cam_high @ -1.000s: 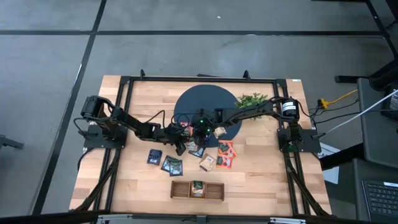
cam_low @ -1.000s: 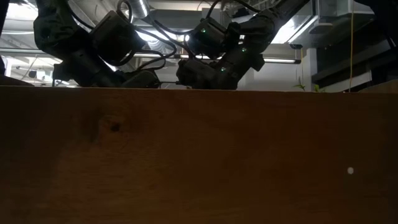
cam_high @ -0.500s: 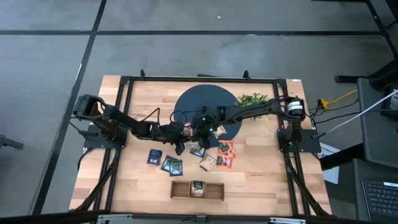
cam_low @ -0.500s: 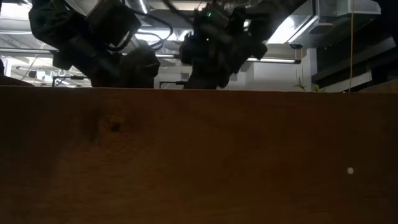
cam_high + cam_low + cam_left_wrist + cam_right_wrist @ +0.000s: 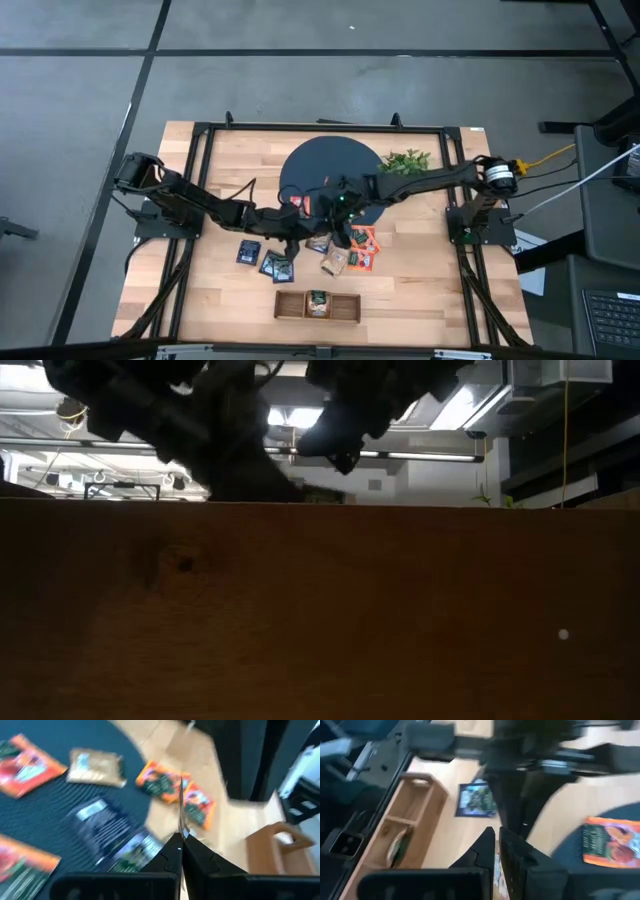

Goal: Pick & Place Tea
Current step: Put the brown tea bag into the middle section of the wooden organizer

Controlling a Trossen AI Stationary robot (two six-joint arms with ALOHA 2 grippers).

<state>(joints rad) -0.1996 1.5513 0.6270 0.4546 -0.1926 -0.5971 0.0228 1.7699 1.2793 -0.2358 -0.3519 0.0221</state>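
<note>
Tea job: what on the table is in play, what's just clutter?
In play:
- tea sachets
- wooden tray, one sachet in its middle compartment
- left claw and right claw, both among the sachets

Clutter:
- green plant
- dark round mat

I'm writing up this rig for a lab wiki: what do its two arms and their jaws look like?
Both the left arm and right arm are dark, slim and jointed, trailed by black cables. The right arm carries a pale round cap at its shoulder and small green lights near its wrist. Each ends in two narrow black jaws with angular tips.
</note>
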